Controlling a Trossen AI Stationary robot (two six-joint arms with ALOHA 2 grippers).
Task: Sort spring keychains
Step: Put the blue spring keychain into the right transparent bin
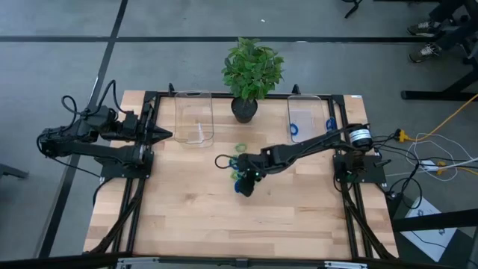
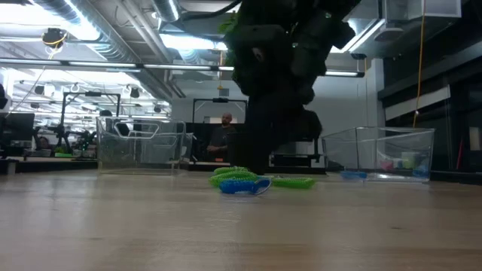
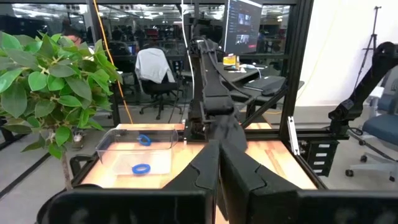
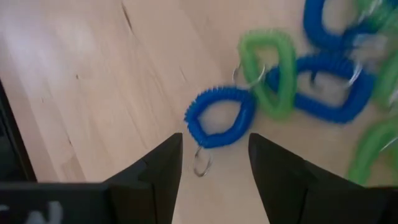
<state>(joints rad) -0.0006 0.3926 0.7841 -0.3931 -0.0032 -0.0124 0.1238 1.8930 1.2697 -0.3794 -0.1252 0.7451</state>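
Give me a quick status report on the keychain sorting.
Right gripper open, low over a blue keychain at pile's edge. Left gripper shut, parked at table's left side. Two blue keychains in right bin. Nothing blocking.
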